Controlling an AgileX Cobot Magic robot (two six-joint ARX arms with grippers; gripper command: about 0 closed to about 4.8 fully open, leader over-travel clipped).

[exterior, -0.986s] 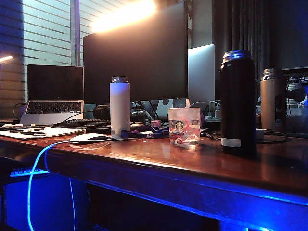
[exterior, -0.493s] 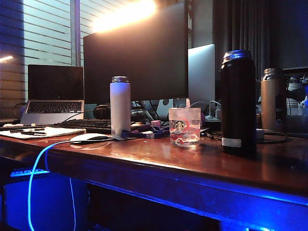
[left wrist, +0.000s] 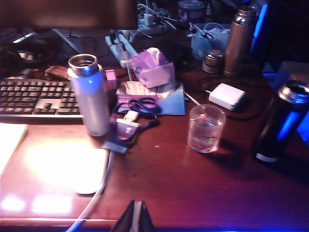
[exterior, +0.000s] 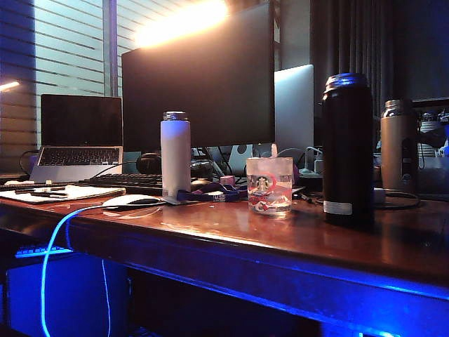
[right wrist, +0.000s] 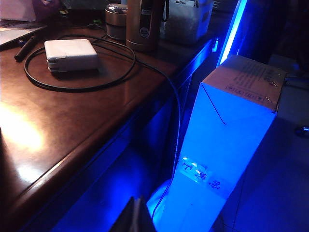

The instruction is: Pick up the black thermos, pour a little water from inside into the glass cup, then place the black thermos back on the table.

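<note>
Exterior view: black thermos [exterior: 346,149] upright beside glass cup [exterior: 269,184]; left end effector [left wrist: 134,216], right end effector [right wrist: 133,212] closed

Dim room, blinds [exterior: 66,45] backlit, dark curtain [exterior: 365,38], blue glow

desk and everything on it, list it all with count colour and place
black thermos: 1, matte black, upright, right of the cup
glass cup: 1, clear, logo print, centre
white bottle: 1, white, left of the cup
bronze flask: 1, brown, far right
monitor: 1, dark, behind
laptop: 1, grey, far left
keyboard: 1, black
power adapter: 1, white, cable looped
cardboard box: 1, beside the desk
table: 1, reddish-brown
left gripper: shut, over front edge
right gripper: shut, off the desk's right end
</note>
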